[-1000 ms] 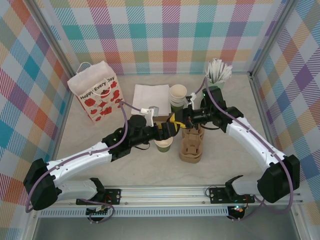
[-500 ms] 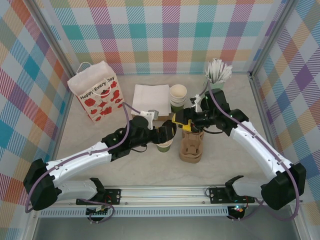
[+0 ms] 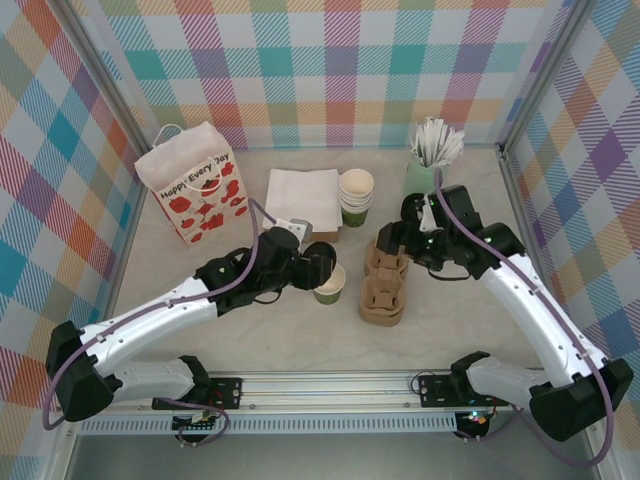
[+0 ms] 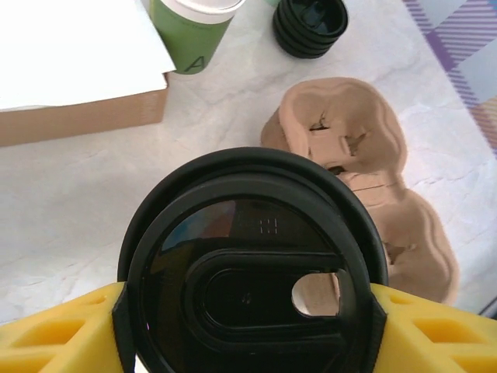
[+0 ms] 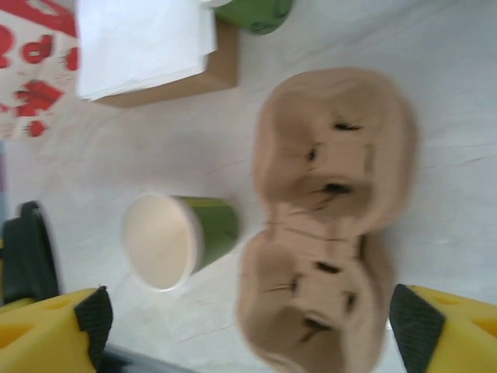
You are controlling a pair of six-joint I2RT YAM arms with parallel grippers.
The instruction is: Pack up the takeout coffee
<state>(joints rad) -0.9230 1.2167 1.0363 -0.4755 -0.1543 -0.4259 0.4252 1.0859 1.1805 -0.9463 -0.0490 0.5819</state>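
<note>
Underneath everything, a pale marbled table (image 3: 250, 335), fenced in by checked walls. At the far left, standing upright, a white gift bag (image 3: 192, 192) printed with red flowers. Just right of the bag, a brown napkin box (image 3: 303, 197), lying flat and topped with white napkins. Nearer and further right, a brown pulp cup carrier (image 3: 384, 290), lengthwise on the table with its hollows facing up.

Over the carrier's far end, the right gripper (image 3: 388, 243), yellow fingers (image 5: 446, 330) spread wide apart above the pulp. Reaching in from the left, the left gripper (image 4: 247, 311), pressed in on a black lid (image 4: 252, 225), one yellow finger on either side of the rim, sip hole in plain sight.

At the back right, a pale green tumbler (image 3: 420, 177) bristling with white sticks. Beside the napkin box, a nested stack of cups (image 3: 355, 195).

Near mid-table, just left of the carrier, the cup (image 3: 328, 285): small, paper, cream rim and inside, dark green band below, upright and open-topped. Held just beyond and left of its rim, the lid; touching or apart, cannot tell. Past the carrier in the left wrist view, a low pile of spare lids (image 4: 311, 23), black.
</note>
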